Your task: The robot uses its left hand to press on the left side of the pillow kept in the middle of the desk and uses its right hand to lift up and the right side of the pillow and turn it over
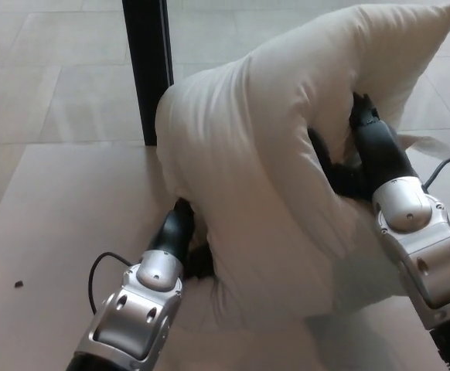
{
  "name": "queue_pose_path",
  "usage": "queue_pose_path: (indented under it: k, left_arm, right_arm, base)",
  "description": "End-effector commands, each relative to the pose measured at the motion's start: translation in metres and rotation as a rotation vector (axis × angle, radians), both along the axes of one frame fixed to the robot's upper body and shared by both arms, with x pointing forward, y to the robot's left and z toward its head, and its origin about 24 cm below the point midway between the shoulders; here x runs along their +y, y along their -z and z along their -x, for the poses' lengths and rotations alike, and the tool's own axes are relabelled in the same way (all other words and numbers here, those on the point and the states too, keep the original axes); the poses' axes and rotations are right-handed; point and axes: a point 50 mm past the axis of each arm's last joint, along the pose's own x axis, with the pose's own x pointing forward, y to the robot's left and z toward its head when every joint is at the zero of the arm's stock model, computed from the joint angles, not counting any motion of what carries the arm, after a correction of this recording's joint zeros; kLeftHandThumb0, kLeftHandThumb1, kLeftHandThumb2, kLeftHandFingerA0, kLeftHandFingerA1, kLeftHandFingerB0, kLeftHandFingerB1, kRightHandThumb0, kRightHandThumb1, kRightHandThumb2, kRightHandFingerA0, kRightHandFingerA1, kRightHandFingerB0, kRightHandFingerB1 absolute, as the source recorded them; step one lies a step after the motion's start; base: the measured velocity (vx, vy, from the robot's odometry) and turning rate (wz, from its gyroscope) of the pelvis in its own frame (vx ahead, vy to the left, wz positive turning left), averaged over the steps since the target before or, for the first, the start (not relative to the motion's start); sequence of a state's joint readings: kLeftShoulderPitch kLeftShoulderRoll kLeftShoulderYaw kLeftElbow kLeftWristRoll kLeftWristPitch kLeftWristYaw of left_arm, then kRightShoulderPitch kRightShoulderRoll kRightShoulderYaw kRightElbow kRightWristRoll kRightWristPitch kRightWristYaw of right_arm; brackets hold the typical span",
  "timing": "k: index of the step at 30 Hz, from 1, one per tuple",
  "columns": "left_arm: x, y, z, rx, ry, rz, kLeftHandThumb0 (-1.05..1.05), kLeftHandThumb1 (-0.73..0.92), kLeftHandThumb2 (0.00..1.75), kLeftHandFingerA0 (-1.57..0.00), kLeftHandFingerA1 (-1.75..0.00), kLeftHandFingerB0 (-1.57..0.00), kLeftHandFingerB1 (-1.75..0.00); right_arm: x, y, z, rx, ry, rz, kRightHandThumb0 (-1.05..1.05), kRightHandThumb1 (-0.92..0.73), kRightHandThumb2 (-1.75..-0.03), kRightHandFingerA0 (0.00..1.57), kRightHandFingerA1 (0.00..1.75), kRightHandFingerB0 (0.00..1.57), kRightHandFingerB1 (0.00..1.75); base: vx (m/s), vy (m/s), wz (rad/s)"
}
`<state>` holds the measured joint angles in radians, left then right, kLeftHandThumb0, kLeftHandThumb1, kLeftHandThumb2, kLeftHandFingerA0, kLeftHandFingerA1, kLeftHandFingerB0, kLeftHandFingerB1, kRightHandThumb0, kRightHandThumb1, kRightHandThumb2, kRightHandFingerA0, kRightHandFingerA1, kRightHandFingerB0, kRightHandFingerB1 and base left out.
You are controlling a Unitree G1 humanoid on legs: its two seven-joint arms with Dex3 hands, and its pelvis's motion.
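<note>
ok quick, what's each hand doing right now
Left hand: pressed into the pillow, fingers hidden, cannot tell.
Right hand: shut on the pillow's raised right side.

One head view looks steeply down, close over the desk (63, 201) and both forearms

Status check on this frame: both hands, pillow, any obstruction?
Left hand pressing pillow's left edge down. Right hand buried in raised right side, grip unclear. Pillow folded up, not flipped. Black post close behind.

Silver-cased wrists, black cables, each hand black.
</note>
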<state>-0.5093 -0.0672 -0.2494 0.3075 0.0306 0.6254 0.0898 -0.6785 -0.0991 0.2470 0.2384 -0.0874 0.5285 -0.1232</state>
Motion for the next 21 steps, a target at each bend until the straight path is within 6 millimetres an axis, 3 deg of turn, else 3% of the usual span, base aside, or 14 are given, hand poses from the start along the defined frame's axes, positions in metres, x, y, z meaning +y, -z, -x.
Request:
queue_pose_path:
  k: [1,4,5,6,9,10,11,12,14,15,16,19,20,21]
  left_arm:
    - [-0.097,0.057,0.065,0.174,0.337,0.205,-0.75,0.46,0.84,-0.49,-0.9,0.0,-0.07]
    - [-0.102,0.055,0.066,0.184,0.319,0.203,-0.84,0.48,0.84,-0.41,-0.85,0.0,0.0]
    - [-0.103,0.056,0.067,0.185,0.322,0.205,-0.68,0.55,0.59,-0.41,-1.09,0.0,-0.07]
    - [-0.103,0.057,0.069,0.197,0.319,0.226,-0.71,0.42,0.81,-0.46,-0.9,0.0,-0.1]
    - [-0.103,0.061,0.072,0.207,0.313,0.263,-0.76,0.46,0.81,-0.39,-0.83,0.0,-0.03]
    - [-0.103,0.062,0.073,0.208,0.309,0.264,-0.7,0.42,0.81,-0.48,-0.87,0.0,-0.12]
    - [-0.101,0.062,0.074,0.202,0.306,0.282,-0.65,0.53,0.56,-0.41,-1.02,0.0,-0.11]
    - [-0.101,0.063,0.073,0.205,0.305,0.283,-0.65,0.53,0.56,-0.48,-1.1,0.0,-0.11]
    - [-0.101,0.064,0.074,0.206,0.296,0.316,-0.66,0.42,0.8,-0.47,-0.89,0.0,-0.12]
    - [-0.101,0.065,0.074,0.202,0.302,0.297,-0.65,0.54,0.57,-0.53,-1.13,0.0,-0.1]
    - [-0.101,0.066,0.074,0.204,0.302,0.291,-0.66,0.54,0.57,-0.53,-0.91,0.0,-0.1]
    - [-0.101,0.067,0.074,0.205,0.301,0.31,-0.66,0.54,0.57,-0.54,-1.02,0.0,-0.08]
    - [-0.101,0.067,0.073,0.205,0.299,0.309,-0.69,0.54,0.57,-0.48,-1.03,0.0,-0.09]
    - [-0.101,0.067,0.074,0.207,0.297,0.307,-0.69,0.54,0.57,-0.48,-1.03,0.0,-0.09]
  right_arm:
    - [0.12,0.097,0.07,0.527,-0.772,0.287,-0.93,-0.6,-0.55,0.19,1.39,0.11,0.54]
    - [0.122,0.097,0.072,0.53,-0.802,0.292,-0.88,-0.59,-0.6,0.37,1.3,0.1,0.52]
    - [0.122,0.098,0.072,0.536,-0.807,0.289,-0.86,-0.58,-0.61,0.6,1.4,0.12,0.49]
    - [0.123,0.101,0.073,0.548,-0.817,0.281,-0.98,-0.5,-0.87,0.83,1.31,0.14,0.52]
    - [0.123,0.106,0.074,0.563,-0.831,0.256,-0.93,-0.47,-0.87,0.78,1.21,0.14,0.5]
    - [0.122,0.106,0.074,0.576,-0.834,0.248,-0.87,-0.54,-0.59,0.6,1.15,0.19,0.48]
    - [0.123,0.106,0.074,0.584,-0.836,0.238,-0.89,-0.42,-0.8,0.63,1.1,0.18,0.51]
    - [0.123,0.107,0.074,0.595,-0.835,0.224,-0.84,-0.54,-0.58,0.63,1.26,0.21,0.46]
    - [0.123,0.107,0.074,0.598,-0.835,0.224,-0.84,-0.42,-0.85,0.59,1.02,0.15,0.52]
    - [0.123,0.108,0.075,0.605,-0.846,0.23,-0.85,-0.55,-0.58,0.44,0.93,0.17,0.48]
    - [0.123,0.109,0.075,0.622,-0.841,0.224,-0.83,-0.55,-0.57,0.42,0.96,0.18,0.48]
    - [0.123,0.109,0.075,0.633,-0.831,0.232,-0.83,-0.56,-0.57,0.41,0.92,0.18,0.48]
    - [0.123,0.108,0.075,0.63,-0.835,0.227,-0.94,-0.49,-0.89,0.4,0.88,0.12,0.52]
    - [0.122,0.109,0.076,0.628,-0.84,0.22,-0.94,-0.49,-0.89,0.4,0.88,0.12,0.52]
  base:
    - [0.0,0.0,0.0]
    - [0.0,0.0,0.0]
    - [0.0,0.0,0.0]
    - [0.0,0.0,0.0]
    - [0.0,0.0,0.0]
    - [0.0,0.0,0.0]
    - [0.0,0.0,0.0]
    - [0.0,0.0,0.0]
    - [0.0,0.0,0.0]
    - [0.0,0.0,0.0]
    - [0.0,0.0,0.0]
    - [0.0,0.0,0.0]
    - [0.0,0.0,0.0]
    - [0.0,0.0,0.0]
